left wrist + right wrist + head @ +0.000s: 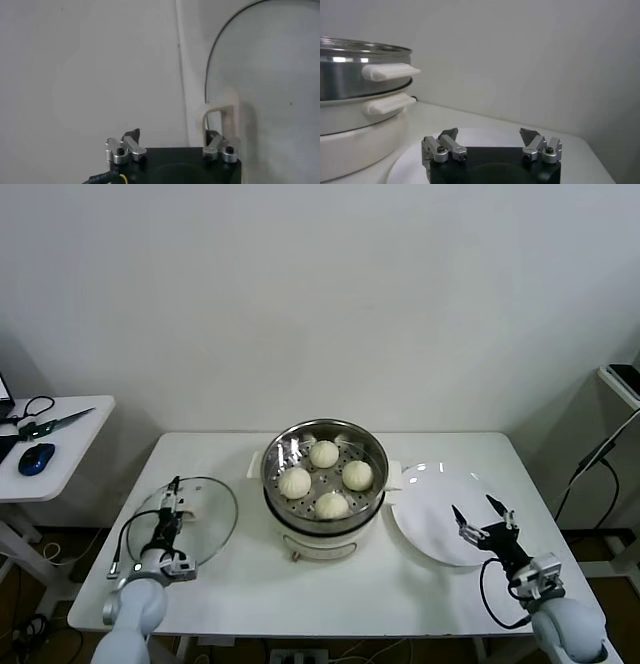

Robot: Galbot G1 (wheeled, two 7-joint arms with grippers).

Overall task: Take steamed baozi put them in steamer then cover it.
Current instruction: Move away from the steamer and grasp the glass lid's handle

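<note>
- The steamer (324, 484) is sitting in the middle of the head view, a shiny metal basket on a white pot base, resting on the white table (300, 584).
- Four buns (324, 453) are lying inside the basket, one toward the back, one at the left, one at the right and one at the front, each apart from the others.
- The glass lid (205, 524) is lying flat on the table in the lower left of the head view, beside the steamer and not touching it.
- The left gripper (172, 496) is hanging over the lid, right at the cream handle (220, 117) in its centre; in the left wrist view one finger is sitting close against the handle and the other is standing well clear on the far side, so the jaws are looking open around it, with no firm grip that I can make out.
- The white plate (425, 514) is lying to the right of the steamer, just beside its base.
- The right gripper (482, 512) is hovering over the plate in the lower right of the head view, jaws spread wide and holding nothing.
- From the right wrist view the steamer's two white side handles (390, 72) are showing at the left of the frame, well apart from those open fingers (449, 134).
</note>
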